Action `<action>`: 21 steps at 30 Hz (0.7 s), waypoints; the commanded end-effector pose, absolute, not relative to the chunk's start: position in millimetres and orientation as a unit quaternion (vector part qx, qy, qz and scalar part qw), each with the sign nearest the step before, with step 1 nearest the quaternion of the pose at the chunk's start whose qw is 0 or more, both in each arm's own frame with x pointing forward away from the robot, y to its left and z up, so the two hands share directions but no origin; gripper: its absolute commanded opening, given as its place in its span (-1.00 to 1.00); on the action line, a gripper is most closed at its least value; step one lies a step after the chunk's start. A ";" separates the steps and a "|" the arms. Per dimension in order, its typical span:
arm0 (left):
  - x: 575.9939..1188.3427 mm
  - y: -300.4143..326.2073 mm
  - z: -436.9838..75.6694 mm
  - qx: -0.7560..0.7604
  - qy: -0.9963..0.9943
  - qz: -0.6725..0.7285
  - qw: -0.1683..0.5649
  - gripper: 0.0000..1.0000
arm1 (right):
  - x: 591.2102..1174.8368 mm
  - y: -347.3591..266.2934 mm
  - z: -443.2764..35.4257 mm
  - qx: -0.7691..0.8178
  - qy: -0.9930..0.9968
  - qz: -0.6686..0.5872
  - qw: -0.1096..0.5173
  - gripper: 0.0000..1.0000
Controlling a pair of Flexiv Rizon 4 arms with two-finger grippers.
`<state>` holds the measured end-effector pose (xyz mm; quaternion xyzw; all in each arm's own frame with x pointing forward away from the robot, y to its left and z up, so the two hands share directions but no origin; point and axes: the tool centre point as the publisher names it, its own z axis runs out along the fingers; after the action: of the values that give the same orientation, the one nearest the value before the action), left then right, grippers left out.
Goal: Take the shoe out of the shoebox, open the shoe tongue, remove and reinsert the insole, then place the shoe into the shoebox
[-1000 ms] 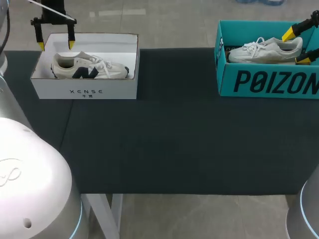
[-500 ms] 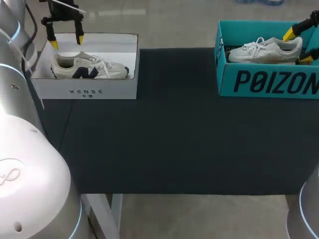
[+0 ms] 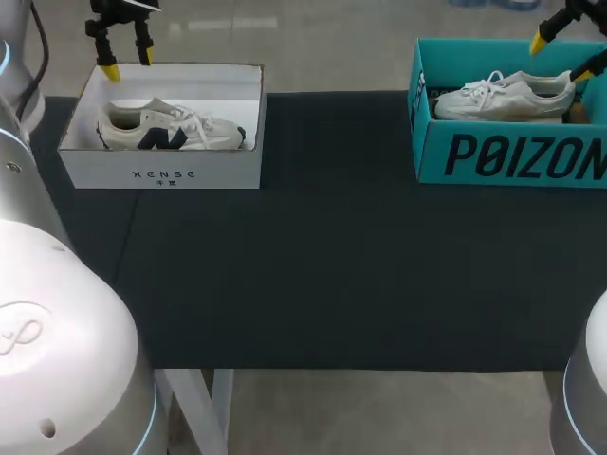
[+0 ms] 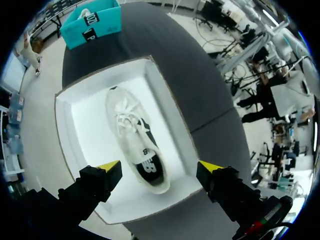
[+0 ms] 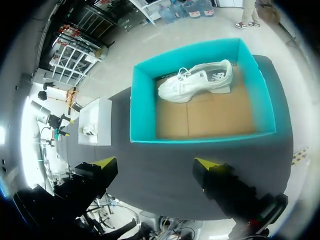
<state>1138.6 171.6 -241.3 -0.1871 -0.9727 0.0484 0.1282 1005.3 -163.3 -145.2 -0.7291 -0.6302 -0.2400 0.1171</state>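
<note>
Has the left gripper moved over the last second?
Yes. In the head view the left gripper has shifted away and slightly right: its tips overlapped the white shoebox's far-left corner, now they sit at its far rim.

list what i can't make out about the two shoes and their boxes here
1. Insole of the teal-box shoe: head and right wrist views, hidden inside the shoe.
2. Right end of the teal box: head view, cut off by the picture's edge.
3. White-box shoe: right wrist view, too small for any detail.
</note>
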 end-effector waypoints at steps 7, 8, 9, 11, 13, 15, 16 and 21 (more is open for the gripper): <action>1098.5 171.9 -215.7 -0.061 -0.996 -0.061 -0.037 1.00 | 1027.4 -191.5 -137.6 -0.774 -0.617 -0.111 0.086 1.00; 1098.5 171.9 -215.7 -0.061 -0.996 -0.061 -0.037 1.00 | 1027.4 -191.5 -137.6 -0.774 -0.617 -0.111 0.086 1.00; 1098.5 171.9 -215.7 -0.061 -0.996 -0.061 -0.037 1.00 | 1027.4 -191.5 -137.6 -0.774 -0.617 -0.111 0.086 1.00; 1098.5 171.9 -215.7 -0.061 -0.996 -0.061 -0.037 1.00 | 1027.4 -191.5 -137.6 -0.774 -0.617 -0.111 0.086 1.00; 1098.5 171.9 -215.7 -0.061 -0.996 -0.061 -0.037 1.00 | 1027.4 -191.5 -137.6 -0.774 -0.617 -0.111 0.086 1.00; 1098.5 171.9 -215.7 -0.061 -0.996 -0.061 -0.037 1.00 | 1027.4 -191.5 -137.6 -0.774 -0.617 -0.111 0.086 1.00; 1098.5 171.9 -215.7 -0.061 -0.996 -0.061 -0.037 1.00 | 1027.4 -191.5 -137.6 -0.774 -0.617 -0.111 0.086 1.00; 1098.5 171.9 -215.7 -0.061 -0.996 -0.061 -0.037 1.00 | 1027.4 -191.5 -137.6 -0.774 -0.617 -0.111 0.086 1.00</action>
<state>1106.6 171.7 -215.7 -0.0528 -0.9921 -0.0658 0.0932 1027.6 -192.2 -138.5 -0.7732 -0.6179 -0.1130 0.0871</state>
